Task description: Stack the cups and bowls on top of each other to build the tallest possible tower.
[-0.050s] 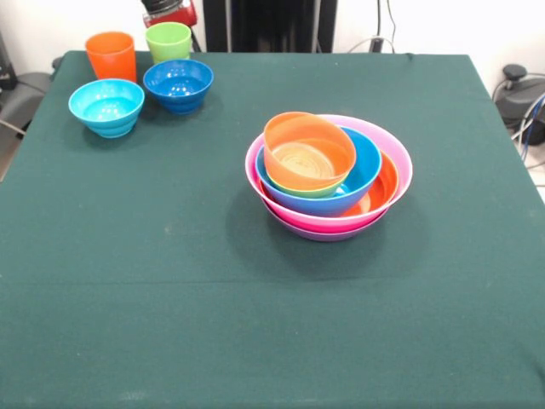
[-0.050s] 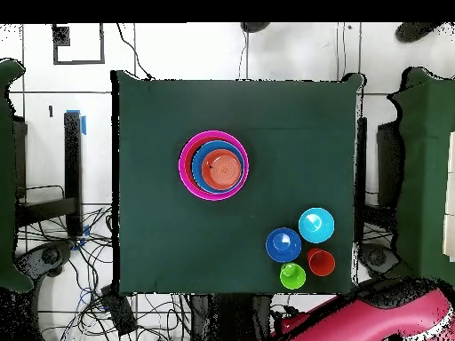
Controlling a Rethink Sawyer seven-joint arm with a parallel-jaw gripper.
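The claw (image 1: 170, 12) shows only partly at the top edge, so I cannot tell its state. No writing is readable. On the dark green desk (image 1: 170, 281), orange cup (image 1: 111, 54), lime green cup (image 1: 169, 40), light blue bowl (image 1: 106, 106) and dark blue bowl (image 1: 178, 83) cluster left; the tower (image 1: 329, 175) stands centre-right, apart.

Front view: bright, even, diffuse light. Table cloth (image 1: 170, 281) evenly lit, no hotspots. Soft shadow on cloth around tower (image 1: 329, 175), spreading toward near side and picture's left. Faint shadows beside small bowls (image 1: 106, 106). Small specular glints on glossy bowl rims and interiors. Focus adequate throughout; slight softness overall.

Overhead view: floor (image 2: 267, 53) very bright, near washed out. Cloth dark, uniform. Colours saturated. Shadows barely visible.
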